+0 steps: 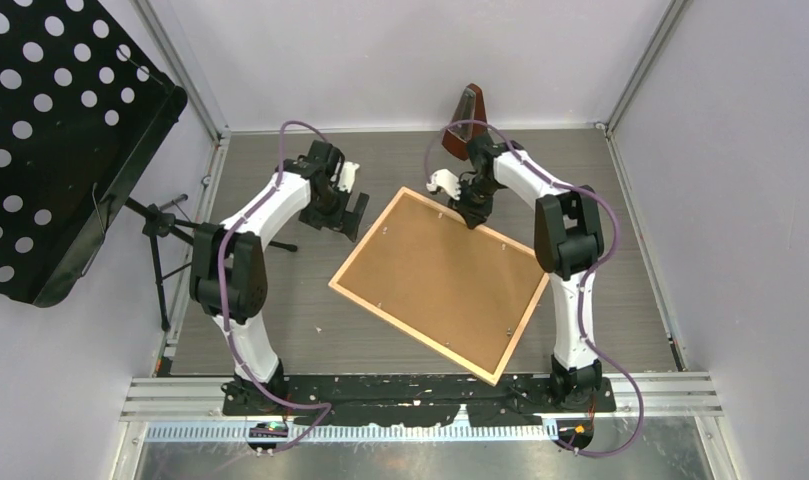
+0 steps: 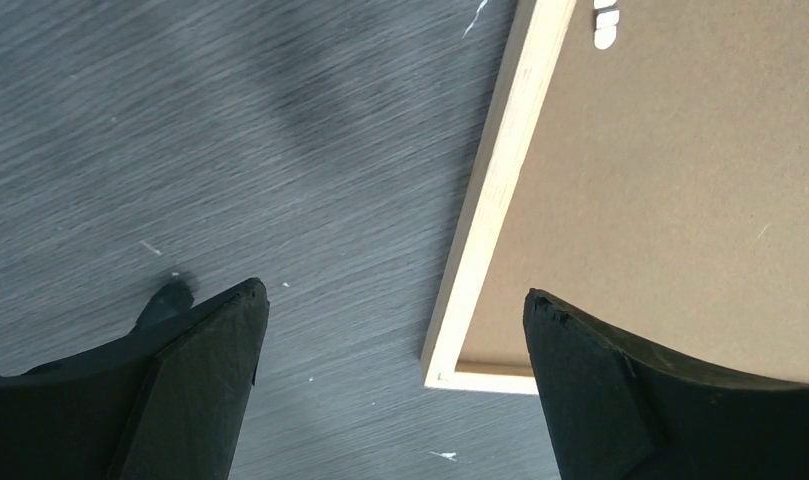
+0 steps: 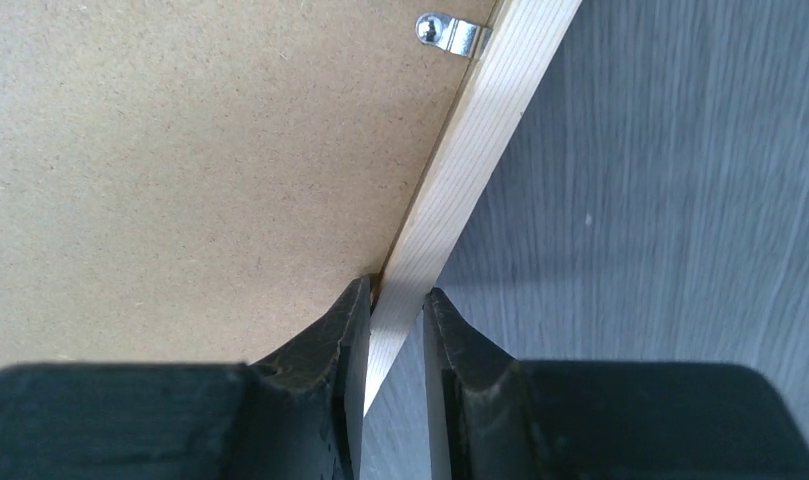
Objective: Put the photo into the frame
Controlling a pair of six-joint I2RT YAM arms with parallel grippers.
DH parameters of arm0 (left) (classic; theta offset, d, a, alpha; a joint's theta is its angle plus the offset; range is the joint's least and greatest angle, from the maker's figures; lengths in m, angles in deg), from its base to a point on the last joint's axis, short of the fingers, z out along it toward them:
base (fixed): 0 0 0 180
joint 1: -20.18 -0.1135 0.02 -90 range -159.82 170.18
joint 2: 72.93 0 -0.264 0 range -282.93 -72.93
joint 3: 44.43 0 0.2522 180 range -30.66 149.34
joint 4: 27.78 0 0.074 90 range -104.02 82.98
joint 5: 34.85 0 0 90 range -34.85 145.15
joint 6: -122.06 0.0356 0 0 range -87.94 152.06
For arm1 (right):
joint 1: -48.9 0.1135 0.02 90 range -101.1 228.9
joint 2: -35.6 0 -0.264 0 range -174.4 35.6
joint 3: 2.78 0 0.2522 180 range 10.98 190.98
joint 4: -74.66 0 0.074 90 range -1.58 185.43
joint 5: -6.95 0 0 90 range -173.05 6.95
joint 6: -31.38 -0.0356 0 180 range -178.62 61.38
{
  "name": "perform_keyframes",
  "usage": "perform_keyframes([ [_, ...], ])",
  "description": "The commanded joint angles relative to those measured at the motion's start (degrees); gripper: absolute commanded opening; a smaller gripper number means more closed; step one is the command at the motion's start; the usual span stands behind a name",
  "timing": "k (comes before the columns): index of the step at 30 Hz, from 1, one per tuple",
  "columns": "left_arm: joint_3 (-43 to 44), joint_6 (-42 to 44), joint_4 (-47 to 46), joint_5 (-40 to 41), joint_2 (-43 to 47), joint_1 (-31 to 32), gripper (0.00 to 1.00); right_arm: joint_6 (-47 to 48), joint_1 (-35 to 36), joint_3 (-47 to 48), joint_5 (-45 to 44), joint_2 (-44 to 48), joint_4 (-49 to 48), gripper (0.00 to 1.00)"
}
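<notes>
**Right fingers pinch the frame's rim; left fingers spread wide**

The two arm bases sit at the near edge of the dark wood-grain tabletop [image 1: 300,335]. Just beyond them the frame [image 3: 477,130] lies on the tabletop, turned at an angle, with one corner reaching toward the right arm's base. Its back faces up and is filled by a plain brown backing board [image 1: 435,270]. A small metal clip [image 3: 448,33] sits at the inner edge of the moulding.

Farther in, on the left, the left fingers [image 1: 355,214] are spread wide and hold nothing. They are over bare tabletop just beside the frame's left side. In the left wrist view a corner of the frame shows between them, touching neither finger.

Farther still, the right fingers [image 1: 473,217] are closed on the narrow wooden rim of the frame's far-right side. One finger is on the board side and the other on the outer side.

Behind them, at the far edge, stands a dark brown pyramid-shaped object [image 1: 467,115]. A black perforated music stand [image 1: 50,130] stands at the tabletop's left edge.
</notes>
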Motion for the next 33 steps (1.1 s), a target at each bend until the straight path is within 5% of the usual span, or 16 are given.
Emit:
perform_keyframes([
  [1, 2.6, 0.2, 1.9, -1.2, -1.9, 0.2, 1.0, 6.2, 3.5, 7.9, 1.2, -4.0, 2.0, 0.06],
  [15, 5.9, -3.5, 5.5, -6.1, -9.4, 1.8, 0.94, 11.4, 9.3, 11.9, 4.1, -6.6, 3.2, 0.06],
  [33, 2.5, -3.8, 3.1, -0.8, -10.3, 4.5, 0.77, 12.2, 10.1, 11.2, 4.3, -6.2, 1.3, 0.06],
])
